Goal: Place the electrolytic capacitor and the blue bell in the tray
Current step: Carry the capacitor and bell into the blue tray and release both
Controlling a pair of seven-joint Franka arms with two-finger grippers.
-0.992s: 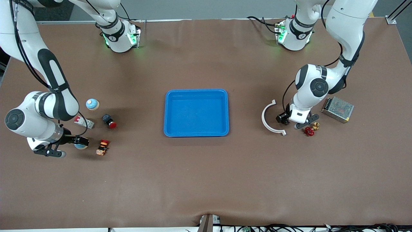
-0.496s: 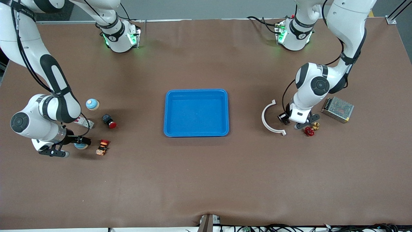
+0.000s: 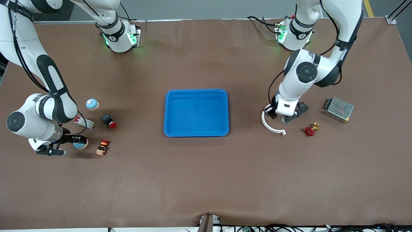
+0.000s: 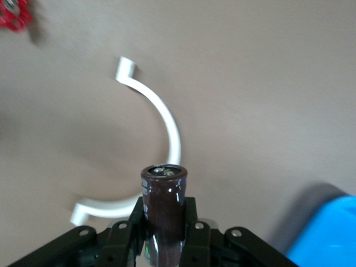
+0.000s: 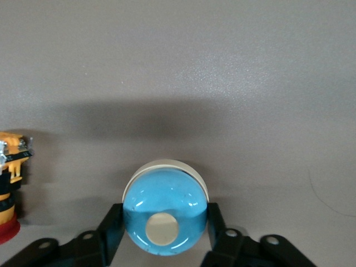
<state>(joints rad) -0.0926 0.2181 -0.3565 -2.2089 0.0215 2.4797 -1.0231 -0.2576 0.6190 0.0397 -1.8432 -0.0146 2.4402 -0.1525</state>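
While the blue tray [image 3: 196,112] sat bare at the middle of the frame on the brown worktop [image 3: 206,180], both arms were at work at the sides. At the right of the frame, the left gripper [image 3: 277,116] hung over the white curved clip [image 3: 269,124] and was clamped on the electrolytic capacitor [image 4: 163,194], a dark brown cylinder standing upright between its fingers [image 4: 123,236] with its metal-topped end showing in the left wrist view. A corner of the tray edged into the lower right of that same view, and the white clip arced across the worktop beneath the capacitor. Lower right of the clip in the front view lay a red-handled brass valve [image 3: 311,130], and farther right a metal mesh box [image 3: 337,109].

At the lower left of the frame, the right gripper [image 3: 71,144] was closing around the blue bell [image 5: 165,214], its fingers [image 5: 109,231] at each flank of the glossy dome. Just beside it stood an orange and red push button [image 3: 103,146]. Higher up lay a black button with a red cap [image 3: 108,121], a small red and white part [image 3: 83,121], and a 2nd blue bell [image 3: 92,104].
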